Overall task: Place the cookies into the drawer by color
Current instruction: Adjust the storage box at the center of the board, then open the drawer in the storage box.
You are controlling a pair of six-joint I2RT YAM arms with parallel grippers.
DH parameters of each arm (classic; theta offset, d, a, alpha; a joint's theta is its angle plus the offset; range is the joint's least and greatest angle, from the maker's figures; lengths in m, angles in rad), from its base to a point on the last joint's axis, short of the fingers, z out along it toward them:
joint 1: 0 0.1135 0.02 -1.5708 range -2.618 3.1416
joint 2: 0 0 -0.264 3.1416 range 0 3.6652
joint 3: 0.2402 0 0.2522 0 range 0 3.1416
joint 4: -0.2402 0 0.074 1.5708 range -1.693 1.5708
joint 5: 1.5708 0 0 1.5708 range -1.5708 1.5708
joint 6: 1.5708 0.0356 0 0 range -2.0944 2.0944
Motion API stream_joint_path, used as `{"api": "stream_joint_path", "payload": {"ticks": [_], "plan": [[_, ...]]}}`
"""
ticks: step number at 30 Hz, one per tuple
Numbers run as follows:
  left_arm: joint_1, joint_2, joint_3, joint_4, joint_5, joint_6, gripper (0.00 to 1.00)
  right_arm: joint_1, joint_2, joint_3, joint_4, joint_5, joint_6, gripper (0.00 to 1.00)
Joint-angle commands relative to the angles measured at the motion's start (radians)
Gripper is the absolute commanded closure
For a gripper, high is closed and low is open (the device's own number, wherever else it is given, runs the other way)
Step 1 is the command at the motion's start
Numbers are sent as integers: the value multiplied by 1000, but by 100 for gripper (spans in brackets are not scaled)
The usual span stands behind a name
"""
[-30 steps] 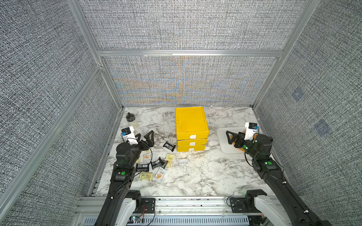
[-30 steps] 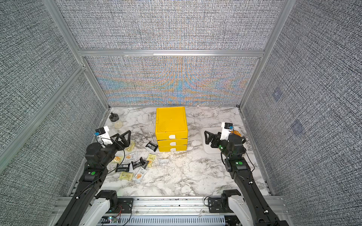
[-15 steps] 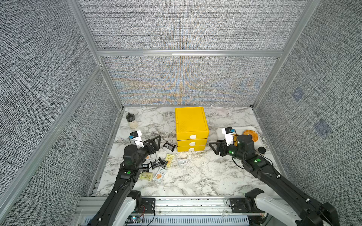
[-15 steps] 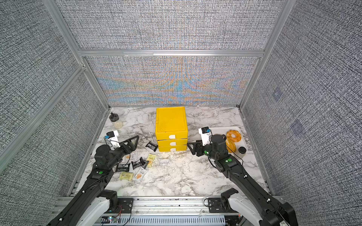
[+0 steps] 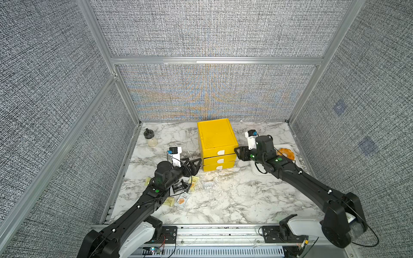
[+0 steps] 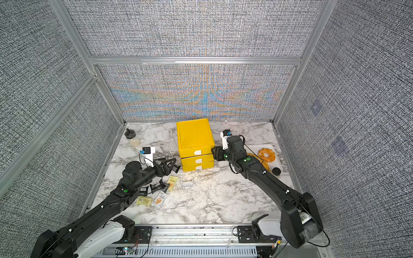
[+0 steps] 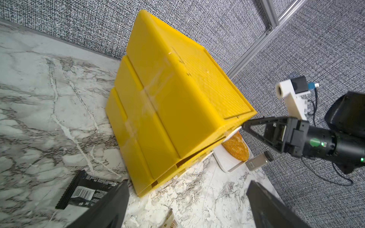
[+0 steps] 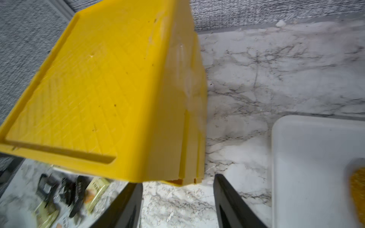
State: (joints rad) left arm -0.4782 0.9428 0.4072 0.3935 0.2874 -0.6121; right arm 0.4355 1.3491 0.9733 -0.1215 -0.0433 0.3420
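- The right gripper (image 5: pixel 239 153), jaws partly apart and empty, sat at the right front corner of the drawer (image 5: pixel 215 136); it would likely do best sliding to the top tab handle (image 5: pixel 220 152) and pulling straight out
- The left gripper (image 5: pixel 194 165) gaped wide, empty, by the drawer's left front corner
- The cookies (image 5: pixel 193 182), black, pale yellow and orange-printed packets, lay scattered before the drawer's left front

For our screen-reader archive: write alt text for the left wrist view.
A yellow three-drawer box stands on a marble table, with the right claw close to its top front corner. A black cookie packet lies on the marble beside the box; beyond it, a white tray holds a bread loaf.
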Motion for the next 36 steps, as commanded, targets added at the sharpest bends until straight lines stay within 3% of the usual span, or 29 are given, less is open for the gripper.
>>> {"api": "stream_joint_path", "payload": {"ticks": [1, 5, 8, 15, 19, 24, 32, 36], "plan": [[-19, 10, 14, 18, -20, 44, 1, -18, 30, 54, -62, 188, 27, 38], [-33, 22, 22, 13, -32, 55, 1, -80, 64, 97, -77, 211, 28, 38], [-40, 49, 35, 13, -25, 55, 1, -113, 68, 121, -88, 122, 1, 37], [-47, 61, 102, -90, -80, 33, 1, 31, -128, -15, -67, 68, -13, 25], [-48, 91, 155, -125, -126, -69, 1, 108, -194, -78, -21, 49, 31, 20], [-50, 222, 274, -174, -140, -139, 1, 203, -174, -73, 28, 97, 81, 17], [-50, 452, 512, -278, -43, -85, 3, 274, -55, -22, 80, 186, 167, 16], [-50, 509, 537, -310, -5, -34, 5, 274, -1, 15, 86, 208, 196, 18]]}}
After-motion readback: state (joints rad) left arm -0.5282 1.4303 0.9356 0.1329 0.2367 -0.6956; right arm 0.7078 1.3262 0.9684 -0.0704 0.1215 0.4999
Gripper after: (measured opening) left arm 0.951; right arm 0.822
